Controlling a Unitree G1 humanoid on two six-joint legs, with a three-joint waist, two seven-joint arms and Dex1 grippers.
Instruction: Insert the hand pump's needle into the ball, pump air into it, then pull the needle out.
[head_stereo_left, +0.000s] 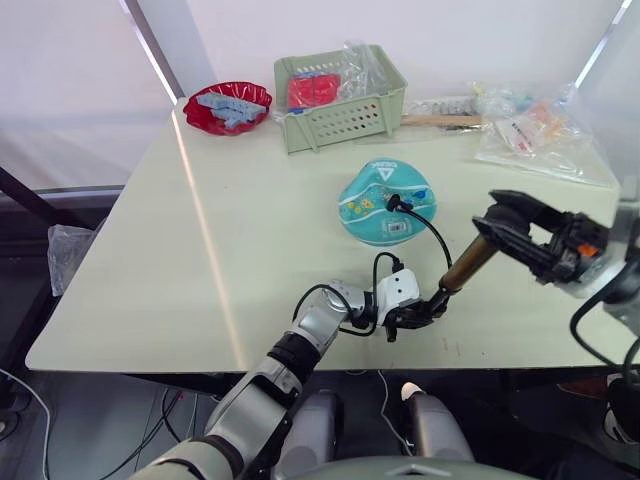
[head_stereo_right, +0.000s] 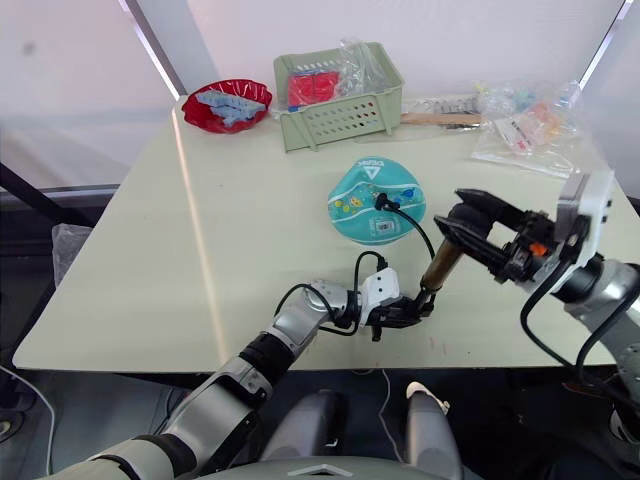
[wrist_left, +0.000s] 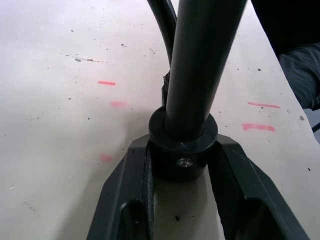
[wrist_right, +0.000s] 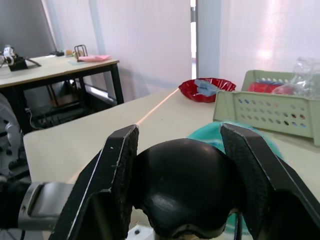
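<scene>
Pumping looks to be the step in hand: the ball (head_stereo_left: 385, 203) lies soft and sagging on the desk (head_stereo_left: 200, 260), just in front of the green basket (head_stereo_left: 338, 100), and the black hose (head_stereo_left: 432, 232) runs into its top, so the needle seems seated, though the pin itself is hidden. From the ball the hose loops back to the foot of the hand pump (head_stereo_left: 466, 266), which slants up and away to the right. The left claw (head_stereo_left: 412, 313) is clamped on the pump's black bottom cap; the right claw (head_stereo_left: 512, 226) is closed on the black round knob at the top. To pump well, the left should pin the base steady while the right drives straight along the barrel, leaving slack in the hose so the needle does not lever sideways. Writing: a white triangle logo with lettering and a label patch on the ball, too small to read.
</scene>
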